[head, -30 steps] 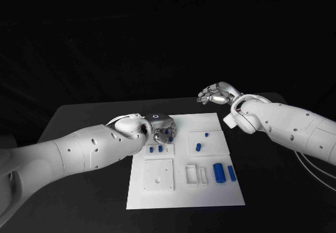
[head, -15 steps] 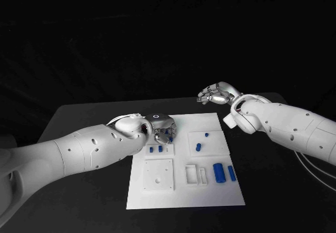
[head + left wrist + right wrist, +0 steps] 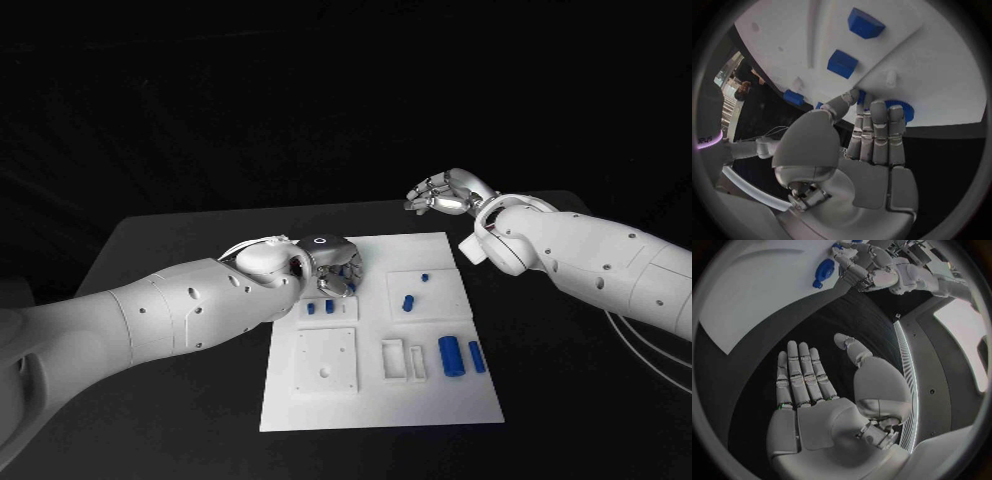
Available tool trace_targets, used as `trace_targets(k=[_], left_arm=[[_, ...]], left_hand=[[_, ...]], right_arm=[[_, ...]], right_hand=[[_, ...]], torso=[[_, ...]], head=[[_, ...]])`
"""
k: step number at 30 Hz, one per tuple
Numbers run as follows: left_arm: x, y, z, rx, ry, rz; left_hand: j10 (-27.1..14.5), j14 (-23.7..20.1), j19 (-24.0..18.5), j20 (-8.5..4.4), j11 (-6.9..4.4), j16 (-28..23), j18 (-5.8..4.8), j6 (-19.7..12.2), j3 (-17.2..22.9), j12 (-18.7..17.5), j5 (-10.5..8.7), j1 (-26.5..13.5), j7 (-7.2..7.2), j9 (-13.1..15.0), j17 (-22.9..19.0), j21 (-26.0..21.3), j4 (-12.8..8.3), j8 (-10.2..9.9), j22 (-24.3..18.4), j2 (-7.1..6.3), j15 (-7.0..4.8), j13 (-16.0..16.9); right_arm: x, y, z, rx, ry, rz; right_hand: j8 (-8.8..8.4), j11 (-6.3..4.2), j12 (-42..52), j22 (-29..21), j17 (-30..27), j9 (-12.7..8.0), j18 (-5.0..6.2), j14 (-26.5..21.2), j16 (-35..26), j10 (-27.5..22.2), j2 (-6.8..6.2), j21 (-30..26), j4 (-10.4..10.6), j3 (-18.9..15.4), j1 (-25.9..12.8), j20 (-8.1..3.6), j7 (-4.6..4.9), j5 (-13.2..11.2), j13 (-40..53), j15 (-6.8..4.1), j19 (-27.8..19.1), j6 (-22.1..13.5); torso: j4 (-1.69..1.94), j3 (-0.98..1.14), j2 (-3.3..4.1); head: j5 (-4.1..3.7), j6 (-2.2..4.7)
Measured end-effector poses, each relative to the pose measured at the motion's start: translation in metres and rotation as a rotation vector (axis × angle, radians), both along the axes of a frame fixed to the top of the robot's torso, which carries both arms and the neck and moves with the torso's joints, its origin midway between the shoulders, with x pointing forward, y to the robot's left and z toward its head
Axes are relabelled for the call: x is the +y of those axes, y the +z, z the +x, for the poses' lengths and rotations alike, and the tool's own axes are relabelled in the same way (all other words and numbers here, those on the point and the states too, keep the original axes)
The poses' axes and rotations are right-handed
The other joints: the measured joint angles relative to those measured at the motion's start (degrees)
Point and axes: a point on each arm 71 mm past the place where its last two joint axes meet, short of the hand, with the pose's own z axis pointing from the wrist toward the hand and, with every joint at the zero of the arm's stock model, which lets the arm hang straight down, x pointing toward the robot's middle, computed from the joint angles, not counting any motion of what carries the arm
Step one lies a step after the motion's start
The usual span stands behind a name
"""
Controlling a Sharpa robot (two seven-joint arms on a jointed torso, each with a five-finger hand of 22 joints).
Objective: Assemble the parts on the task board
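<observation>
The white task board lies in the middle of the black table. My left hand hovers low over its far left corner. In the left wrist view its fingertips and thumb close round a round blue part on the board. Two small square blue parts stand in the board just beyond. My right hand is raised above the table's far right, fingers spread and holding nothing.
More blue parts lie on the board: two small ones near my left hand, a peg and a small piece in the middle, two long cylinders at the right. White fixtures stand at the near side.
</observation>
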Motion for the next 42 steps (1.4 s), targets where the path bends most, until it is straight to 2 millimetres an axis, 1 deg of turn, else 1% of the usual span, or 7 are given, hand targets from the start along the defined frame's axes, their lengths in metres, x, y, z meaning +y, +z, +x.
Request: trace_targets(k=[10, 19, 25, 28, 32, 35, 42], left_arm=[[0.002, -0.002, -0.001, -0.005, 0.009, -0.020], [0.006, -0.002, -0.002, -0.018, 0.024, -0.060], [0.012, 0.003, -0.004, -0.033, 0.034, -0.122], [0.016, 0.010, -0.003, -0.029, 0.051, -0.172], [0.026, 0.017, -0.004, 0.007, 0.083, -0.241], [0.039, 0.023, -0.004, 0.041, 0.118, -0.292], [0.065, 0.024, -0.009, 0.106, 0.167, -0.336]], left_hand=[[0.92, 0.68, 0.66, -0.44, -0.14, 0.63, 0.03, 0.22, 0.24, -0.27, 0.02, 0.27, -0.04, 0.22, 0.14, 0.26, -0.24, 0.07, 0.18, 0.46, -0.28, 0.44], [1.47, 1.12, 1.14, -0.34, -0.41, 1.08, 0.06, 0.40, 0.59, -0.94, 0.35, 0.27, -0.23, 0.24, 0.19, 0.50, -0.28, 0.32, 0.31, 0.46, -0.50, 0.76], [1.84, 1.41, 1.59, -0.55, -0.45, 1.26, 0.08, 0.39, 0.80, -1.32, 0.68, 0.28, -0.23, 0.24, 0.19, 0.83, -0.49, 0.32, 0.37, 0.46, -0.59, 1.04], [1.85, 1.41, 1.59, -0.54, -0.44, 1.26, 0.08, 0.38, 0.80, -1.32, 0.69, 0.28, -0.23, 0.24, 0.19, 0.83, -0.49, 0.32, 0.43, 0.46, -0.59, 1.06], [1.84, 1.43, 1.59, -0.54, -0.44, 1.26, 0.08, 0.36, 0.96, -1.60, 0.68, 0.34, -0.24, 0.23, 0.18, 0.83, -0.32, 0.30, 0.44, 0.40, -0.57, 1.06], [1.84, 1.50, 1.61, -0.52, -0.43, 1.26, 0.08, 0.40, 0.97, -1.60, 0.68, 0.34, -0.20, 0.22, 0.18, 0.83, -0.32, 0.30, 0.49, 0.40, -0.50, 1.06], [2.00, 1.52, 1.89, -0.66, -0.26, 1.26, 0.07, 0.47, 1.12, -1.83, 0.68, 0.35, -0.12, 0.18, 0.18, 0.83, -0.47, 0.13, 0.48, 0.39, -0.48, 1.05]], right_arm=[[0.000, 0.000, 0.000, 0.000, 0.000, 0.000], [0.000, 0.000, 0.000, 0.000, 0.000, 0.000], [0.000, 0.000, 0.000, 0.000, 0.000, 0.000], [0.000, 0.000, 0.000, 0.000, -0.001, 0.000], [-0.002, 0.000, 0.000, 0.000, -0.003, -0.001], [-0.002, 0.000, 0.000, 0.000, -0.004, -0.001], [-0.006, 0.000, 0.000, 0.000, -0.008, -0.002]], right_hand=[[0.00, 0.00, 0.00, 0.05, 0.00, 0.00, 0.00, 0.00, 0.00, 0.00, 0.00, -0.22, 0.00, 0.00, 0.00, 0.00, 0.00, 0.00, 0.01, 0.00, 0.00, 0.00], [0.00, 0.00, 0.00, 0.04, 0.00, 0.01, 0.00, 0.00, 0.00, 0.00, 0.00, -0.22, 0.00, 0.00, 0.00, 0.00, 0.00, 0.00, 0.01, 0.00, 0.00, 0.00], [0.00, 0.00, 0.00, 0.04, -0.01, 0.01, 0.00, 0.00, 0.00, 0.00, 0.00, -0.22, 0.00, 0.00, 0.00, 0.00, 0.00, 0.00, -0.04, 0.00, 0.00, 0.00], [0.00, 0.00, 0.00, 0.04, -0.01, 0.01, 0.00, 0.00, 0.00, 0.00, 0.00, -0.22, 0.00, 0.00, 0.00, 0.00, 0.00, 0.00, -0.04, 0.00, 0.00, 0.00], [0.00, 0.00, 0.00, 0.05, -0.01, -0.02, 0.00, 0.00, 0.00, 0.00, 0.00, -0.22, 0.00, 0.00, 0.00, 0.00, 0.00, 0.00, -0.04, 0.00, 0.00, 0.00], [0.00, 0.00, 0.00, 0.09, -0.01, -0.05, 0.00, 0.00, 0.00, 0.00, 0.00, -0.22, 0.00, 0.00, 0.00, 0.00, 0.00, 0.00, -0.04, 0.00, 0.00, 0.00], [0.00, 0.00, 0.00, 0.09, -0.01, -0.04, 0.00, 0.00, 0.00, 0.00, 0.00, -0.22, 0.00, 0.00, 0.00, 0.00, 0.00, 0.00, -0.03, 0.00, 0.00, 0.00]], torso=[[0.02, -0.01, -0.01], [0.02, -0.04, -0.04], [0.02, -0.04, -0.04], [0.02, -0.04, -0.04], [0.06, -0.02, -0.04], [0.10, -0.02, -0.06], [0.18, -0.02, -0.10]], head=[[-0.01, 0.13], [-0.01, 0.38], [0.13, 0.60], [0.22, 0.75], [0.33, 0.93], [0.35, 1.05], [0.34, 1.09]])
